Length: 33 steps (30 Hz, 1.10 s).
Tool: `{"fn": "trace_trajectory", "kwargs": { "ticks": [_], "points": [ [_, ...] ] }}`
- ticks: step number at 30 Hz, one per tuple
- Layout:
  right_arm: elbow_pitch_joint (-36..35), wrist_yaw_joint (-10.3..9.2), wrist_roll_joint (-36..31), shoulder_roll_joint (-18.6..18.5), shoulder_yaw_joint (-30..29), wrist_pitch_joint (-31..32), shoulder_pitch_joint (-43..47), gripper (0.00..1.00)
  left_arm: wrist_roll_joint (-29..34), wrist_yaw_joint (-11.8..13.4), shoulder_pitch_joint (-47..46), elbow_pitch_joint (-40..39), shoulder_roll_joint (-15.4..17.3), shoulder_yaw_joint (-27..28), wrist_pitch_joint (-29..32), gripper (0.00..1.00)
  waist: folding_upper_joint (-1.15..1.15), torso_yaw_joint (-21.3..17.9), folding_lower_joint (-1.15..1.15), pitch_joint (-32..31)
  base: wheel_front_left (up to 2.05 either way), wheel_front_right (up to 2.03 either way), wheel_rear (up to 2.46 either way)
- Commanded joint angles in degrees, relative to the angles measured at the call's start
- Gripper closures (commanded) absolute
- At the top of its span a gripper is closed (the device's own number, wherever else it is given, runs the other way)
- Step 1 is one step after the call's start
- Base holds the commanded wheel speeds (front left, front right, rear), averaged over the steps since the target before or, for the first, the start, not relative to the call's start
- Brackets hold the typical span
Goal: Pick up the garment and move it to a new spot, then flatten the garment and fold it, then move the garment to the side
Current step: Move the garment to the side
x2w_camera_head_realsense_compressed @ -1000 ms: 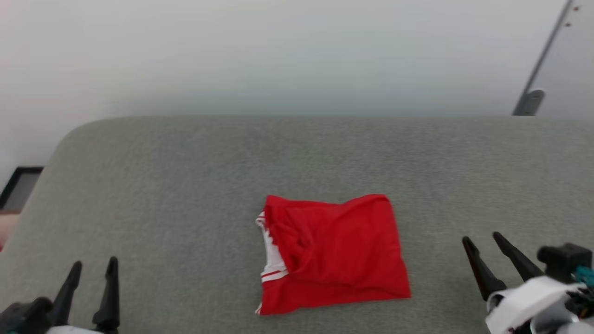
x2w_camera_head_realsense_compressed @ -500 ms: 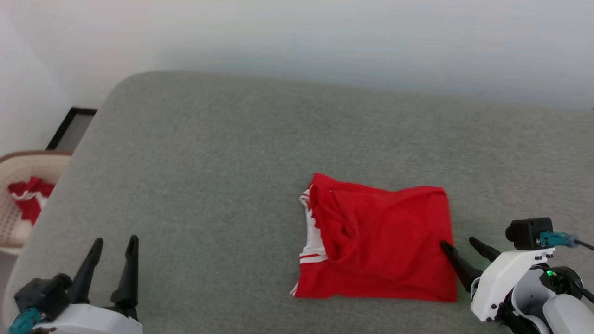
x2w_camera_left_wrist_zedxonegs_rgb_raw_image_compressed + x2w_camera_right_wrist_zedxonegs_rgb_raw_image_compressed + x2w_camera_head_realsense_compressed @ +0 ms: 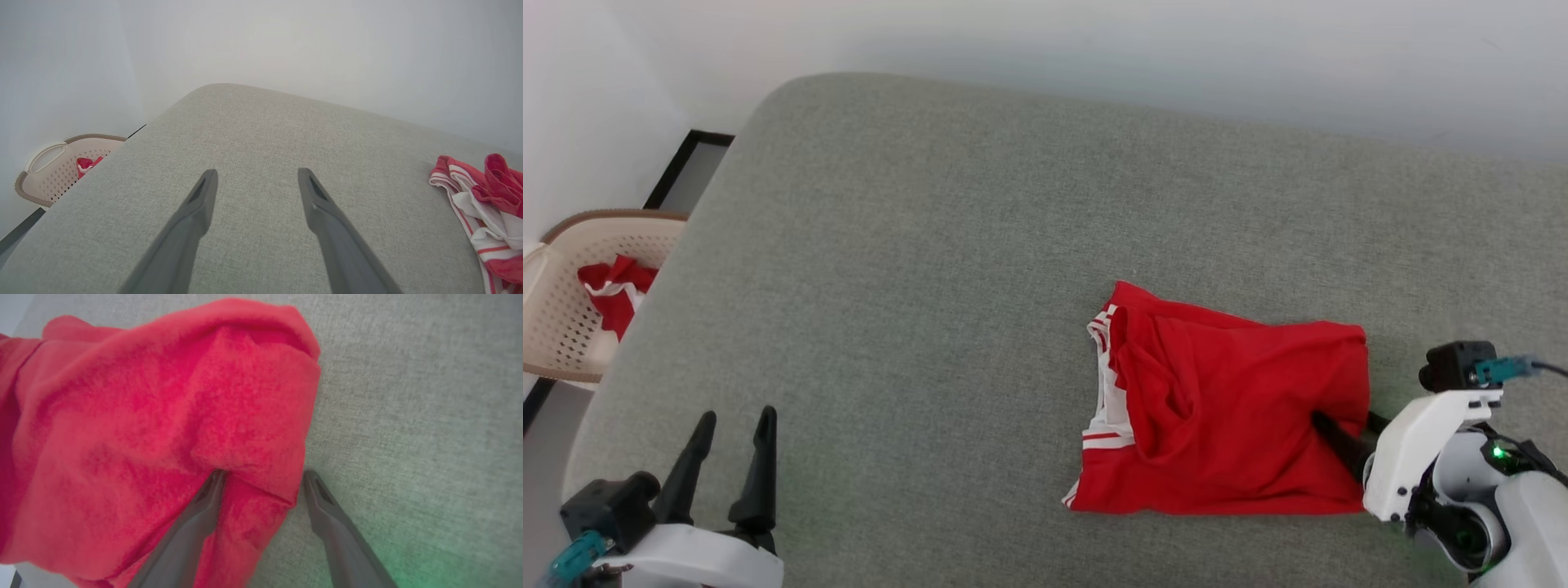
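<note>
On the near right part of the grey upholstered cushion [image 3: 931, 245], the red basketball-style shirt [image 3: 1233, 416] with white, striped-trim sleeves lay as a rough folded rectangle, its lettering hidden. We judged the pick-up, flattening and folding done, with only the move aside left. Our right gripper [image 3: 261, 473] stood wide open astride the shirt's right edge, one finger on cloth, one on bare cushion, gripping nothing. Our left gripper [image 3: 737, 414] hung wide open and empty near the near-left corner. Broad bare cushion stretched left and far. Past its left edge sat a beige perforated plastic basket [image 3: 564, 343] holding another red-and-white cloth [image 3: 613, 286].
</note>
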Motion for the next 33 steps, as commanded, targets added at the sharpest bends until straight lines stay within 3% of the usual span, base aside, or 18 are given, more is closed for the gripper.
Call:
{"fn": "trace_trajectory", "kwargs": {
  "ticks": [1,3,4,5,19,33],
  "points": [
    [2.8,-0.24,-0.6,1.2,0.5,2.6,1.2,0.0,-0.3,-0.2,-0.9,0.1,0.0,-0.1,-0.2,0.0,0.0,0.3,0.0,0.4,0.0,0.0,0.0],
    [3.5,-0.24,-0.8,1.6,0.3,4.8,0.8,0.0,-0.5,-0.2,-1.0,0.4,0.0,-0.2,-0.3,0.0,0.0,0.4,0.0,0.5,0.0,0.0,0.0],
    [3.6,-0.24,-0.7,1.9,0.5,5.7,0.7,0.85,-0.6,-0.2,-1.0,0.5,0.0,-0.2,-0.3,0.0,0.0,0.4,0.0,0.6,0.0,0.0,0.0],
    [3.6,-0.24,-0.8,1.9,0.4,6.6,0.7,1.0,-0.6,-0.2,-1.2,0.6,0.0,-0.2,-0.3,0.0,0.0,0.5,0.0,0.7,0.0,0.0,0.0],
    [-3.5,-0.19,-1.1,1.9,-4.6,14.1,-1.7,1.0,-0.3,-0.2,-1.8,-1.0,0.2,-0.1,-0.3,0.0,0.0,-0.8,0.0,1.6,0.0,0.0,0.0],
    [-13.7,-0.18,-4.4,-4.4,-7.9,16.4,-2.1,1.0,0.9,-0.2,-3.8,-2.6,0.8,-1.8,-0.3,0.0,0.0,-4.4,0.0,3.0,0.0,0.0,0.0]
  ]
}}
